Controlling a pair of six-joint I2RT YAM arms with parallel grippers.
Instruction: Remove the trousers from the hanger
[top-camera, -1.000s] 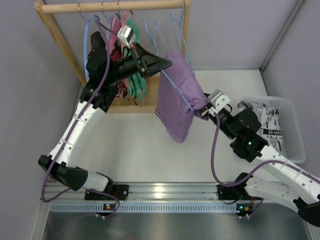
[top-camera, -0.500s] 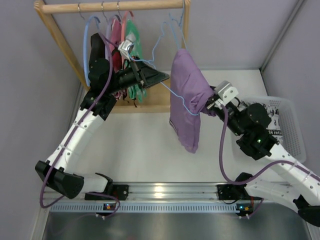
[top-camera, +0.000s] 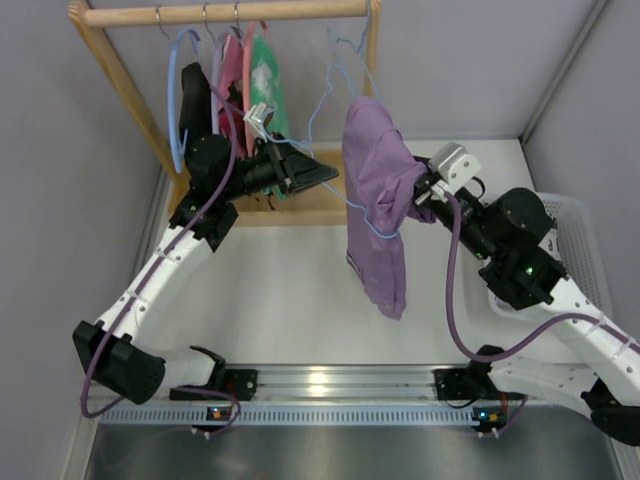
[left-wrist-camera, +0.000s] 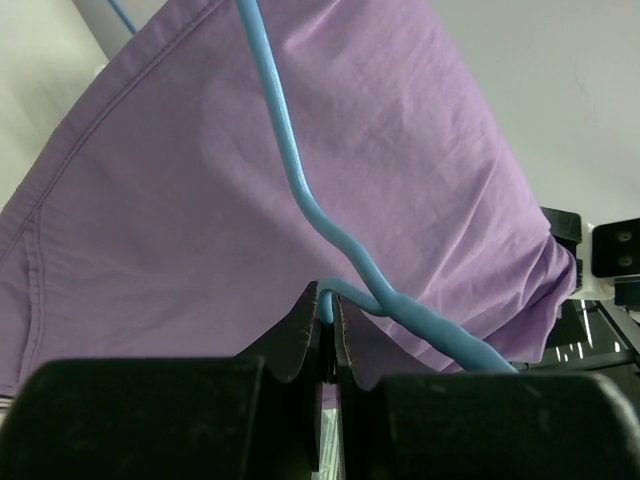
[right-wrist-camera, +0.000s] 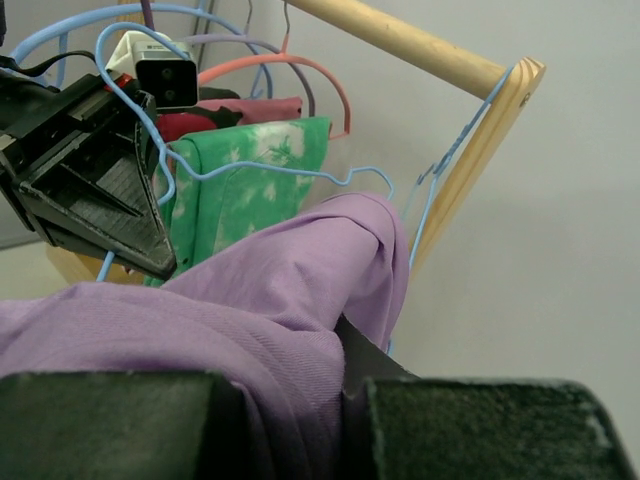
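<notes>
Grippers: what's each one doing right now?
Left gripper: shut on the hanger wire.
Right gripper: shut on the trousers.

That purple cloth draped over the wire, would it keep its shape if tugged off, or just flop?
Probably floppy: the trousers sag in soft folds and hang limp below the hanger. Likely light, since such thin wire carries them. They might snag on the wire's bends when pulled.
</notes>
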